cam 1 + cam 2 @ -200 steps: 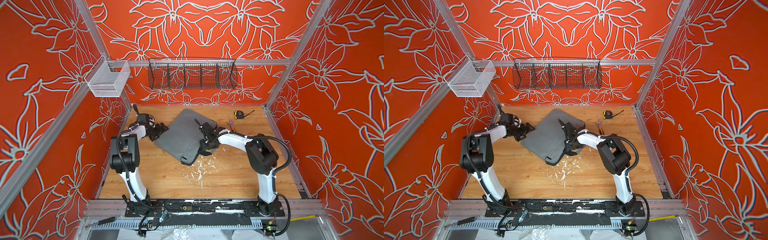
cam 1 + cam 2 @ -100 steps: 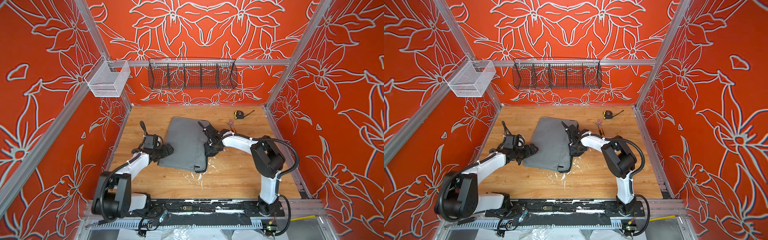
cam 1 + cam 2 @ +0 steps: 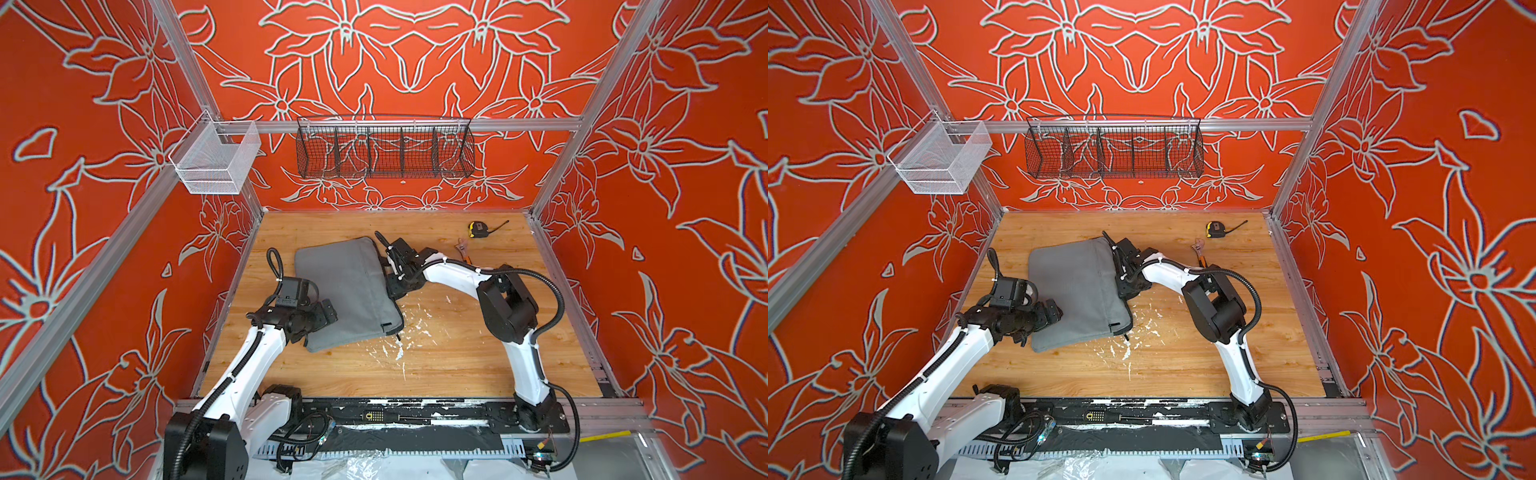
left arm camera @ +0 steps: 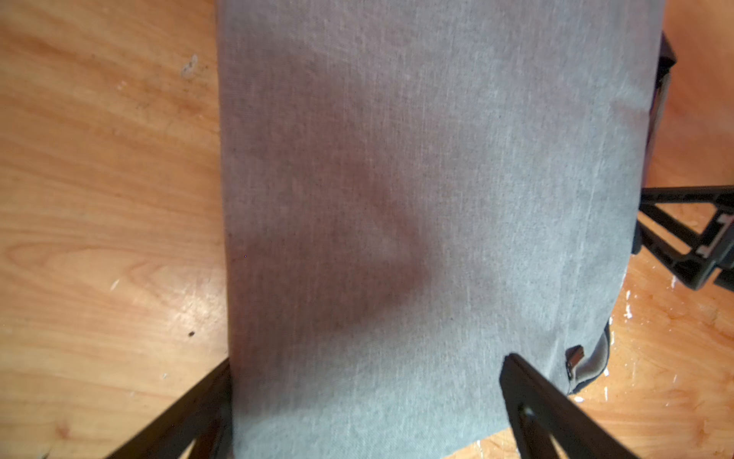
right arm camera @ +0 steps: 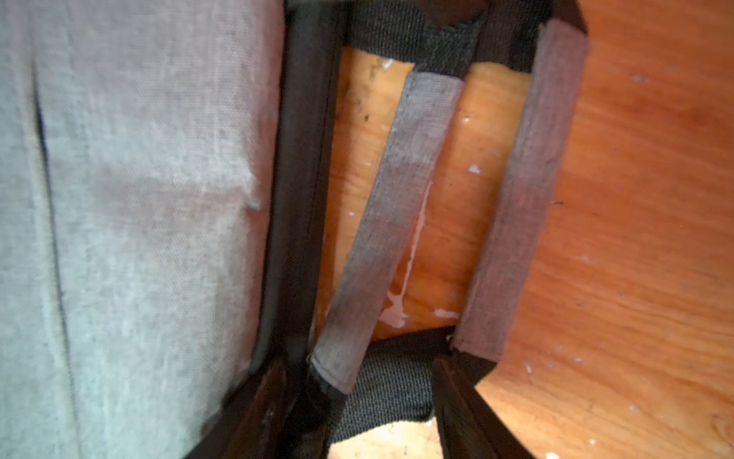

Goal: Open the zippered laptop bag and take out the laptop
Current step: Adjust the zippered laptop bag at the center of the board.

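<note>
Robot lab: aluminium frame (image 3: pixel 519 124), floral walls (image 3: pixel 395 50)

readable text: none | brands, numbers, signs: none legible on zippered laptop bag (image 3: pixel 349 291) or tape measure (image 3: pixel 476 229)

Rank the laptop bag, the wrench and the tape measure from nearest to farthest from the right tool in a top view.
1. laptop bag, its handle edge at the right tool.
2. wrench, farther back, to its right.
3. tape measure, near the back wall.
</note>
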### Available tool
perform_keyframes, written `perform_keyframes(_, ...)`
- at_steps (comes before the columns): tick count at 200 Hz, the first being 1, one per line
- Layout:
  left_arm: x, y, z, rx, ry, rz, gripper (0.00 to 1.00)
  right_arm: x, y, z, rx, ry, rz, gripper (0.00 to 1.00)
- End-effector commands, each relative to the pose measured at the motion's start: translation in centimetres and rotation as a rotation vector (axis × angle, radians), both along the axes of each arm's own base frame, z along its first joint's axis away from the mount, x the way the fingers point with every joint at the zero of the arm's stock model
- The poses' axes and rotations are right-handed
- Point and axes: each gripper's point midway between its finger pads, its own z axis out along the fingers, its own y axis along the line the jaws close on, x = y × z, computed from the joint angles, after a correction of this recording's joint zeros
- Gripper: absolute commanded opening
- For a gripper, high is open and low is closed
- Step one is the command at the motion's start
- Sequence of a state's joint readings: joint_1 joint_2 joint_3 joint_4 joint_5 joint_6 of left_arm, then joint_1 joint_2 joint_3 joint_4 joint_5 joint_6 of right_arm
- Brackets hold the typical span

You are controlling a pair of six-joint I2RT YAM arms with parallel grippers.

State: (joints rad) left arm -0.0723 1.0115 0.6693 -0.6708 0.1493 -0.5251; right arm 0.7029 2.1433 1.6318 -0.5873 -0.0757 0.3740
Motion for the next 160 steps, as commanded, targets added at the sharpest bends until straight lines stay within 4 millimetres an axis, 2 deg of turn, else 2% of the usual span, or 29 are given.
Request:
perform_keyframes(1,-0.1,-0.7,0.2,-0.033,0.016,-0.001,1.0,-1.7,0.0,1.7,0.015,-0.006,0.03,0.62)
perform_keyframes(32,0.2,-0.4,-1.3,-0.039,0.059,0.048,0.97,-3.7,-3.0,1.3,-0.05,-0.013,0.022,0.62)
perform_keyframes(56,1.0,0.4,-2.1,-0.012,0.077,0.074,0.97,-5.7,-4.6,-0.8,-0.076,0.035,0.015,0.62)
perform_keyframes(77,2.3,-0.5,-2.8,-0.077,0.08,0.06,1.0,-6.9,-5.9,-2.4,-0.107,0.067,-0.013,0.62)
perform_keyframes(98,3.6,-2.0,-3.4,-0.166,0.062,0.032,0.86,-7.7,-6.8,-2.9,-0.095,0.068,-0.067,0.61)
perform_keyframes(127,5.5,-2.0,-3.7,-0.161,0.001,0.023,0.74,-8.9,-5.6,-2.6,0.007,0.07,-0.099,0.58)
perform_keyframes(160,9.1,-1.6,-3.1,-0.101,-0.019,-0.038,0.73,-9.3,-4.0,-2.2,0.002,0.064,-0.065,0.57)
